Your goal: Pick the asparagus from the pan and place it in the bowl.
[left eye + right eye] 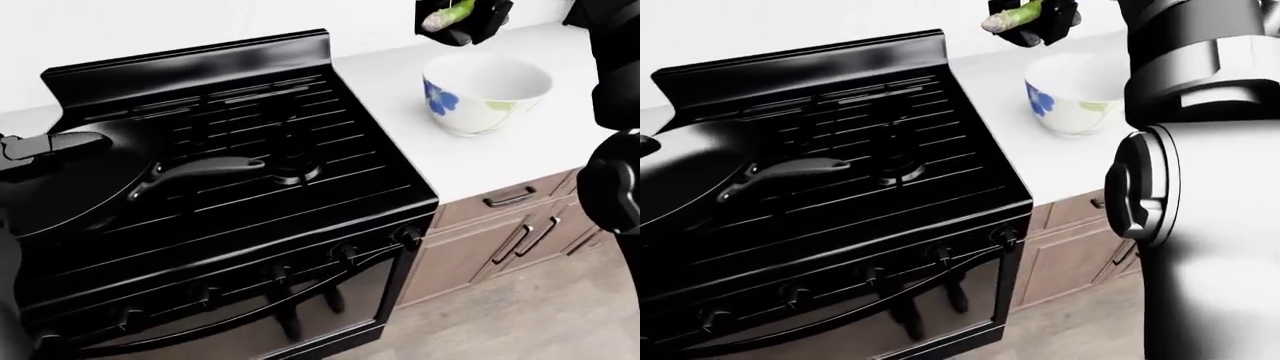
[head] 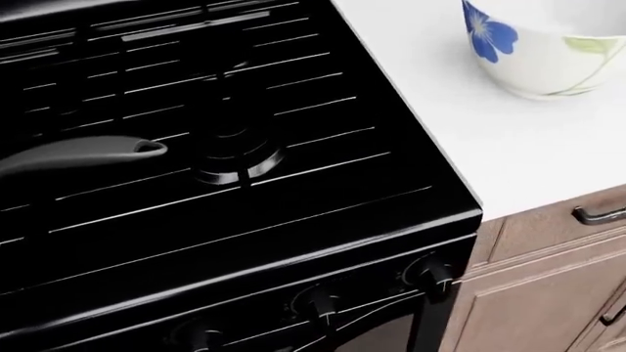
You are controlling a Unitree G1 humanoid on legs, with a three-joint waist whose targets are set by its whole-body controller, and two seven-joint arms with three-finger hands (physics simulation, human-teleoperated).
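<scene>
In the left-eye view my right hand [image 1: 462, 18] hangs at the top, shut on the green asparagus [image 1: 446, 13], just above the far left rim of the white bowl [image 1: 487, 91] with a blue flower. The bowl stands on the white counter [image 1: 520, 150] right of the stove. The black pan [image 1: 60, 191] sits on the stove's left burners, its grey handle [image 1: 200, 168] pointing right. My left hand [image 1: 45, 145] hovers over the pan's far left edge, fingers stretched out flat and holding nothing. The head view shows only the handle end of the pan and only part of the bowl [image 2: 548, 51].
The black stove [image 1: 300, 225] has a raised back panel [image 1: 190, 60] and a row of knobs [image 1: 345, 251] along its lower edge. Wooden drawers [image 1: 510, 225] with dark handles sit under the counter. My right arm [image 1: 1200, 180] fills the right side of the right-eye view.
</scene>
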